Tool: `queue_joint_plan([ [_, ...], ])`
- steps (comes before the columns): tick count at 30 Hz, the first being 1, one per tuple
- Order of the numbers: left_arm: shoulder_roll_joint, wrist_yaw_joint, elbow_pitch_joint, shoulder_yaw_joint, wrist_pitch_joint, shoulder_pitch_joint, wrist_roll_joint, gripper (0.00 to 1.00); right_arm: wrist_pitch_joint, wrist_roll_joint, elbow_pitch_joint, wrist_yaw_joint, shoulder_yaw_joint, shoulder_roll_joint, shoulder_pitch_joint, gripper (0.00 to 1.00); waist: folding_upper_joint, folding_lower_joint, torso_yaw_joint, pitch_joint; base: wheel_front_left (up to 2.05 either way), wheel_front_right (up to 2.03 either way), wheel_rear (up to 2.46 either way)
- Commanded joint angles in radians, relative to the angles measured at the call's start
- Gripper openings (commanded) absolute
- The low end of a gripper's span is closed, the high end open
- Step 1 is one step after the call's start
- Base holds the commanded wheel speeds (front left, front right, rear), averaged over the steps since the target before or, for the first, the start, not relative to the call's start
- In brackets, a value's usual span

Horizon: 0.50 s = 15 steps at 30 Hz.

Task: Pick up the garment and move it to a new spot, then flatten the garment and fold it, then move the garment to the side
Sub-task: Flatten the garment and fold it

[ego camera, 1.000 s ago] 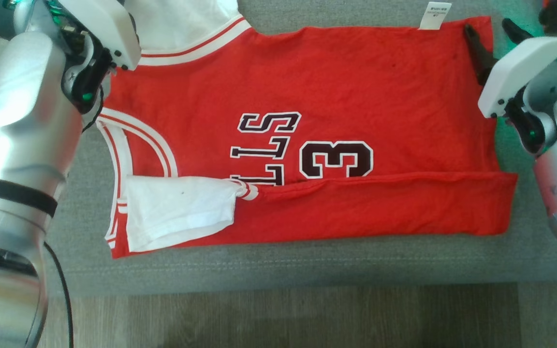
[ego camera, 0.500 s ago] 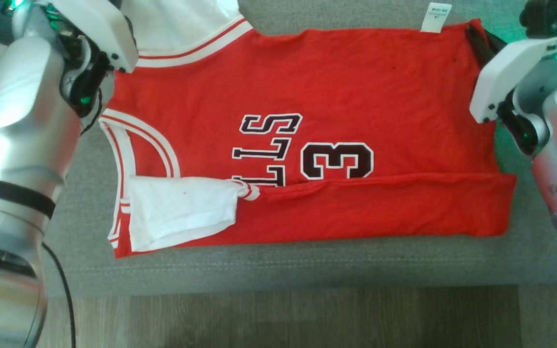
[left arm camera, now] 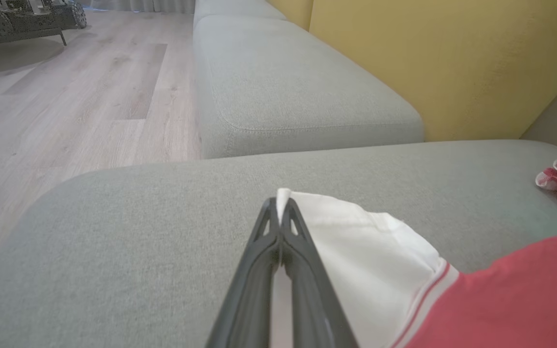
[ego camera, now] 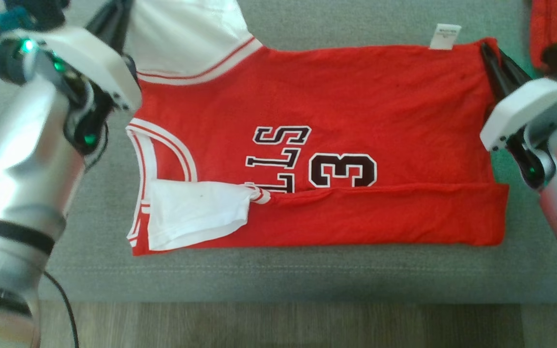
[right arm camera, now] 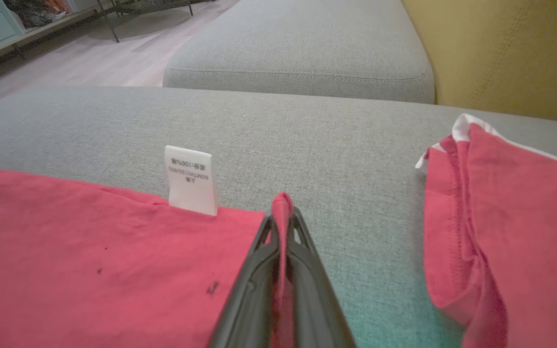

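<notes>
Jersey (ego camera: 307,96): lay flat on couch (ego camera: 307,275), near edge folded over.
Left tool (left arm camera: 282,212): clenched on white sleeve (left arm camera: 356,232).
Right tool (right arm camera: 282,215): clenched on red hem corner (right arm camera: 282,199).
Risk: thin pinches might slip; uneven lifting could spill the fold.

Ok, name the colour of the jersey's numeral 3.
Numeral on the jersey: near-black, white outline; head view.

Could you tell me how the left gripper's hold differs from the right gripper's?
The left gripper is shut on the white sleeve of the jersey; the right gripper is shut on its red hem corner, beside the care label. Another red garment lies near the right gripper; bare grey cushion flanks the left gripper. Both pinch the jersey's far edge.
</notes>
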Motion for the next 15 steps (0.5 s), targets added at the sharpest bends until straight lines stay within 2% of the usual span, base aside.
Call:
queue_joint_plan([
  [1, 0.061, 0.001, -0.054, 0.011, 0.003, 0.001, -0.008, 0.0, -0.016, 0.014, -0.03, 0.0, 0.008, -0.027, 0.029, 0.0, 0.0, 0.0, 0.014, -0.021, 0.0, 0.0, 0.0],
  [7, 0.128, 0.003, -0.179, -0.021, 0.032, 0.121, -0.029, 0.0, -0.019, 0.058, -0.063, 0.0, 0.007, -0.055, 0.101, 0.0, 0.0, 0.0, 0.033, -0.063, 0.0, 0.0, 0.0],
  [15, 0.224, 0.03, -0.361, -0.044, 0.1, 0.284, -0.052, 0.0, 0.022, 0.101, -0.124, 0.0, 0.012, -0.093, 0.192, 0.0, 0.0, 0.0, 0.053, -0.113, 0.0, 0.0, 0.0],
])
